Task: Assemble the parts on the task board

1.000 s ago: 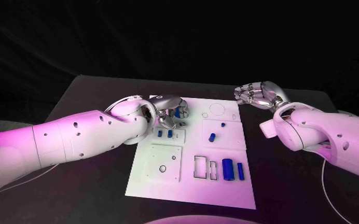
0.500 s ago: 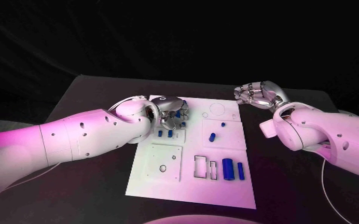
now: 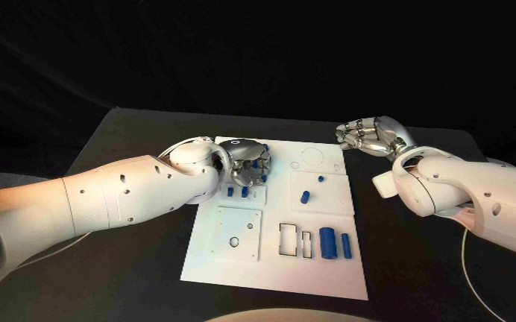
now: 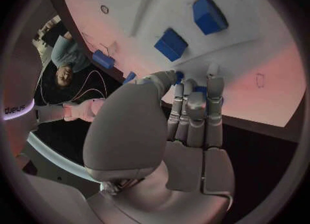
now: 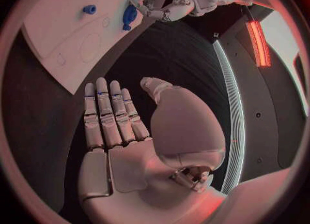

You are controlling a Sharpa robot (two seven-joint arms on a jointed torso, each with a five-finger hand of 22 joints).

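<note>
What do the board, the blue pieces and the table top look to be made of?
Task board: matte white, stiff and flat with cut-out slots, probably plastic. Blue parts: solid blue, smooth with a slight sheen, likely plastic. Table: dull black and glare-free, maybe a coated surface or mat; hard to tell.

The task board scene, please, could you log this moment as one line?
left robot hand: over task board far-left corner, fingertips at blue parts | right robot hand: open, off board | hold: unclear

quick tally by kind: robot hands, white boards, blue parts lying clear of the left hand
hands: 2 (left hand, right hand)
task board: 1
blue parts: 6
total: 9; blue under the left fingers is uncountable
</note>
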